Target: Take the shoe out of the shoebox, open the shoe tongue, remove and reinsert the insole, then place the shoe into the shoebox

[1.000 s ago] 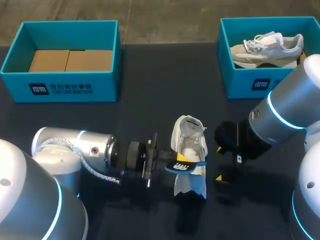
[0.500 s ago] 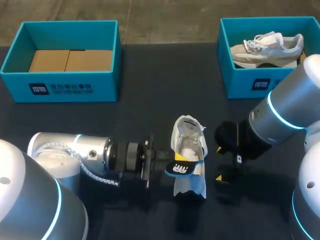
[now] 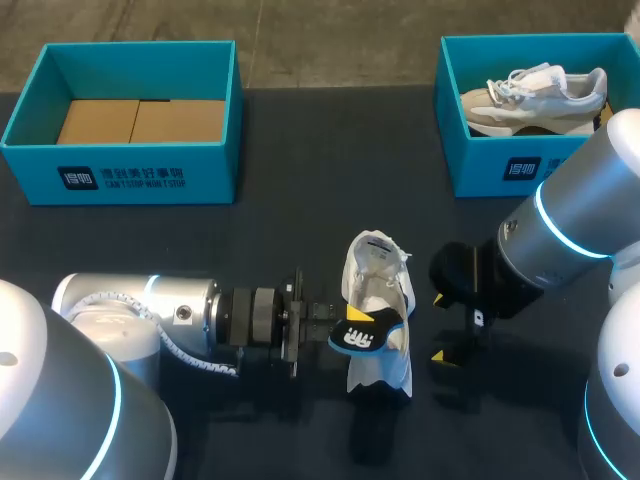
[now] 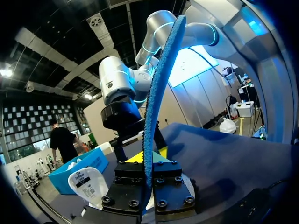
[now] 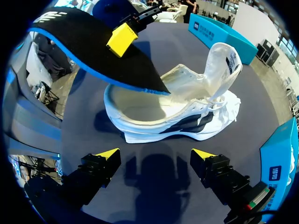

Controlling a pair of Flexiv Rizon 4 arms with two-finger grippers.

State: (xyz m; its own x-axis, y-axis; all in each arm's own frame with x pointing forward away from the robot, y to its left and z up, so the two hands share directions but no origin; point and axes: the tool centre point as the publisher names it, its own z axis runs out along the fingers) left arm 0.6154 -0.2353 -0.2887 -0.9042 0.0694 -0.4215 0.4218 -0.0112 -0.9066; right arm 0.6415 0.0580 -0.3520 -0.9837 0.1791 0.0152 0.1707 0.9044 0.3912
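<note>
The left gripper (image 3: 365, 318) is clamping the black-and-blue insole (image 5: 88, 44), holding it just over the white sneaker's (image 5: 187, 109) heel opening. The right gripper (image 5: 156, 156) is hanging released, sneaker just ahead. The sneaker is out, its tongue lifted and its insole removed. Reinserting and boxing in the shoebox (image 3: 215, 170) are remaining.

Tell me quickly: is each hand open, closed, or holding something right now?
Left hand: closed on the insole.
Right hand: open and empty, with the shoe on the table just ahead of it.
</note>
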